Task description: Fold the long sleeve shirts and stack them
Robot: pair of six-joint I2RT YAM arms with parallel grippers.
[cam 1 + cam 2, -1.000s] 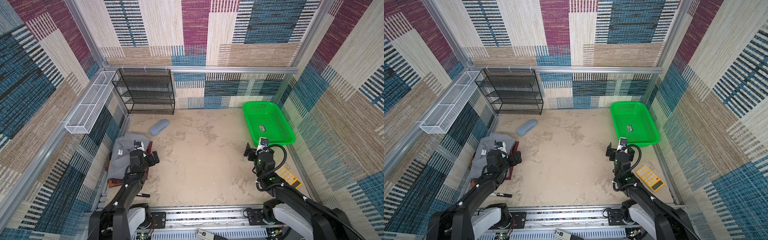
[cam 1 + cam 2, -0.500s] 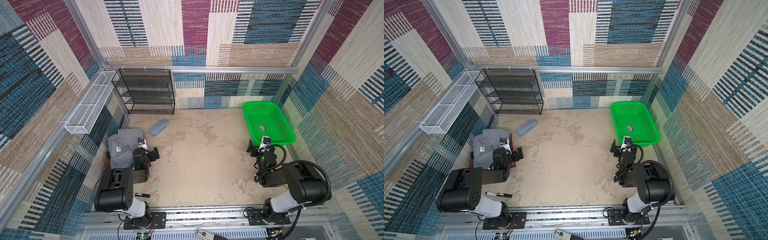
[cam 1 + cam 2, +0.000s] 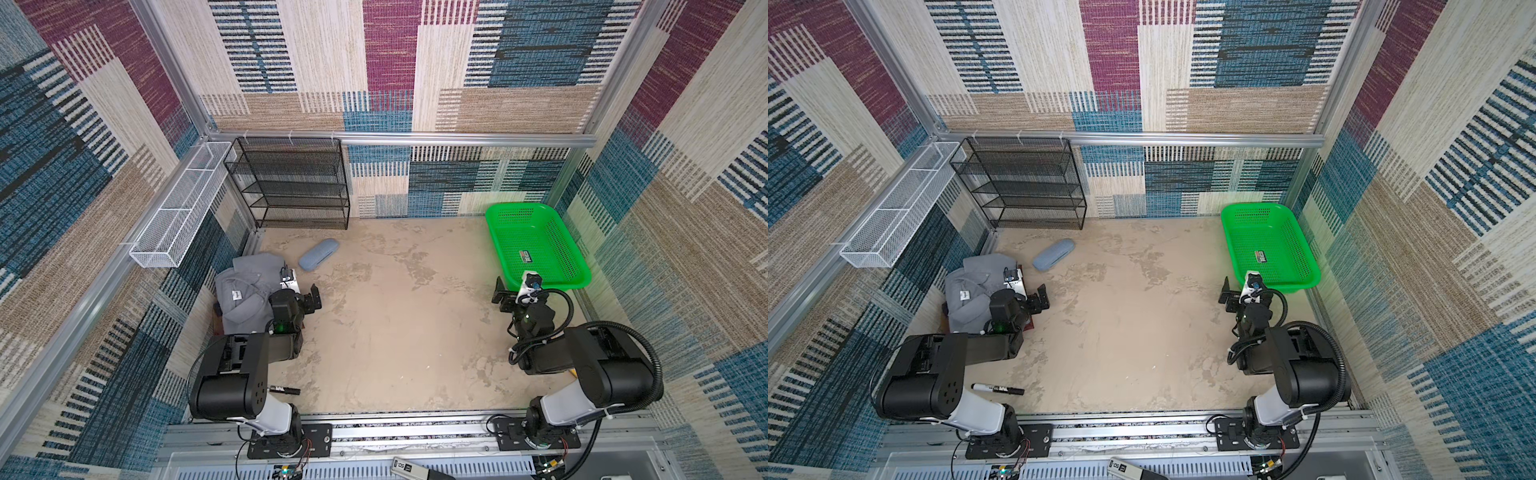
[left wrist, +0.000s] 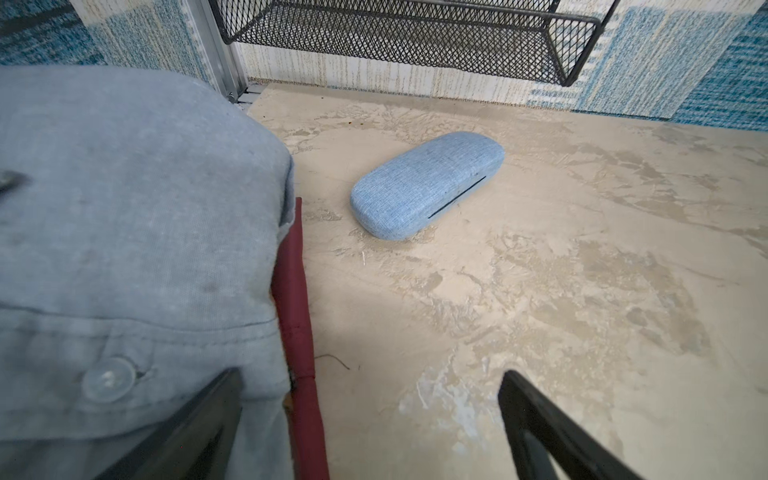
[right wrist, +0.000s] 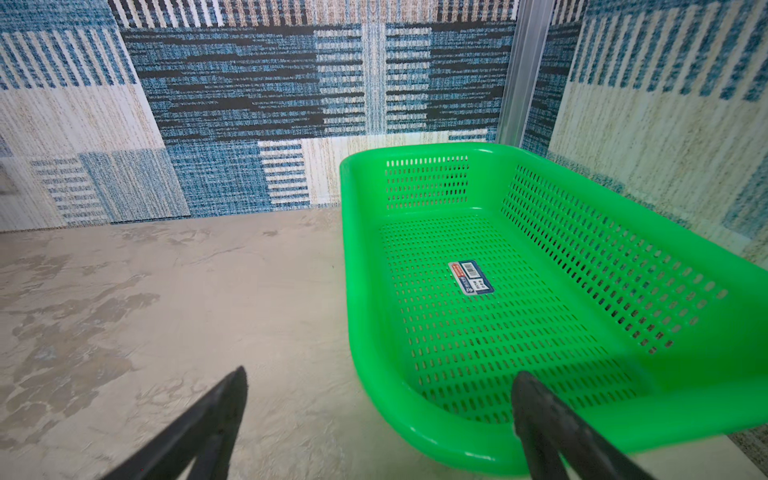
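Note:
A folded grey collared shirt (image 3: 243, 291) with a small white chest label lies by the left wall in both top views. In the left wrist view it (image 4: 124, 208) fills one side, with a maroon edge of the plaid shirt (image 4: 293, 299) showing from beneath it. My left gripper (image 3: 308, 297) hovers open at the shirt's inner edge. One finger stands over the grey cloth and nothing lies between the fingers (image 4: 370, 374). My right gripper (image 3: 509, 293) is open and empty at the near corner of the green basket (image 5: 380, 374).
A blue-grey case (image 3: 318, 255) lies on the table beyond the shirts. A black mesh rack (image 3: 295, 187) stands at the back left and a white wire basket (image 3: 183, 208) hangs on the left wall. The green basket (image 3: 494, 237) sits at the right. A black marker (image 3: 996, 388) lies near the front.
Both arms have folded up. The left arm still reaches over the grey shirt. Both grippers stayed open.

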